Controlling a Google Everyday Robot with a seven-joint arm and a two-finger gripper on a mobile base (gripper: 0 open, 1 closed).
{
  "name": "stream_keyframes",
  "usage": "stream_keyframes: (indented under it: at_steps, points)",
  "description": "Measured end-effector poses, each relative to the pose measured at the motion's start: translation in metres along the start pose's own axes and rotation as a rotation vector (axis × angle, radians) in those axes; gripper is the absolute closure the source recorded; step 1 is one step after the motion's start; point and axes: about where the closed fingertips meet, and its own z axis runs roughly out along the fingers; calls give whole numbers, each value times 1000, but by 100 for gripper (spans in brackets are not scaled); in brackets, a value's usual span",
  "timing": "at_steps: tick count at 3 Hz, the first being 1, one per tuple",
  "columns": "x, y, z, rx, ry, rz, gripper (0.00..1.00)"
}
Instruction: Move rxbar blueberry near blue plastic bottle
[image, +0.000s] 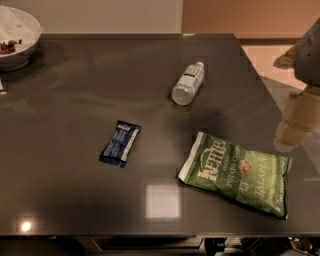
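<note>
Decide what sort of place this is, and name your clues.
Probably an office break room or kitchenette: a dark counter holds a chip bag, an rxbar, a bottle and a bowl. The pincer hangs at the right edge, past the counter.

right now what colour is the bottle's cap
White cap, camera view; gripper hovers by the table's right edge.

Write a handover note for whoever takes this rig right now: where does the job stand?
Gripper: by the table's right edge, beyond the chip bag, far from the snack bar.
Snack bar: flat, left of centre.
Bottle: on its side, further back and right, cap pointing away.
Done: nothing; bar and bottle lie well apart.
Left: pick up the bar, set it beside the bottle.
</note>
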Motion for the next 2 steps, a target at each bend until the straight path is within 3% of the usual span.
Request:
stream_keyframes:
  at_steps: [2]
  points:
    - [-14,-7,3,0,-24,-24,0]
